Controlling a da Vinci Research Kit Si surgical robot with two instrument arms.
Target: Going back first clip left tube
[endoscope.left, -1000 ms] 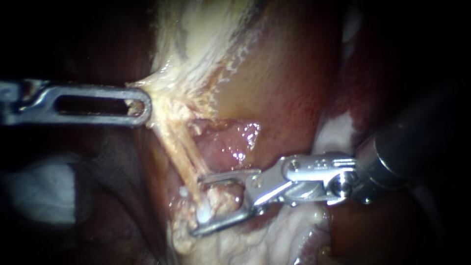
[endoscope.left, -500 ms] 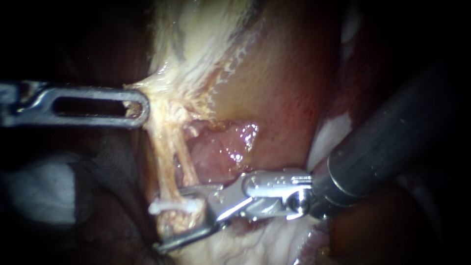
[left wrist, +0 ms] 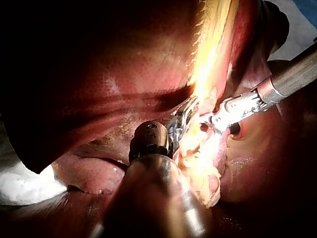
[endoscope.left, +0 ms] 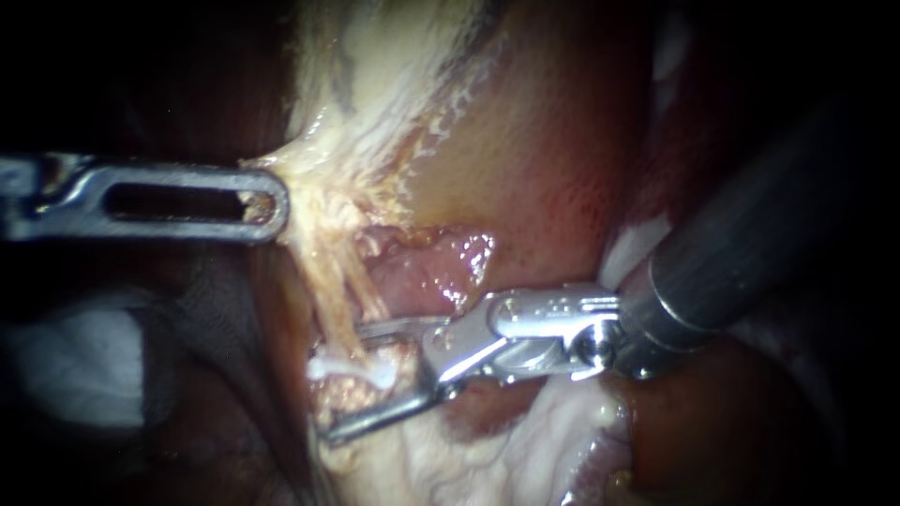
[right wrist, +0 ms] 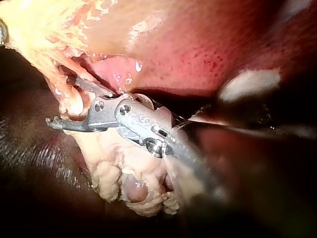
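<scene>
My left instrument (endoscope.left: 267, 201) comes in from the left, its slotted jaws shut on the pale edge of the gallbladder (endoscope.left: 375, 84) and holding it taut. Two thin tan tubes (endoscope.left: 342, 290) run down from there. A white clip (endoscope.left: 349, 371) lies across the left one low down. My right instrument (endoscope.left: 345, 382) comes in from the right. Its jaws are open, one above and one below the clip. In the left wrist view my left instrument (left wrist: 187, 113) holds bright tissue, with my right instrument (left wrist: 218, 116) close beside it. The right wrist view shows the right instrument (right wrist: 62, 101) astride pale strands.
The reddish liver (endoscope.left: 553, 159) fills the upper right behind the tubes. Lumpy pale fat (endoscope.left: 469, 459) lies under the right instrument. White gauze (endoscope.left: 80, 365) sits in the dark at the left, and another white patch (endoscope.left: 637, 245) lies by the right shaft (endoscope.left: 750, 244).
The right instrument pushed left across the tubes, and the white clip on the left tube came into fuller view. It has since drawn back a little to the right and up, jaws still apart. The left instrument holds still.
</scene>
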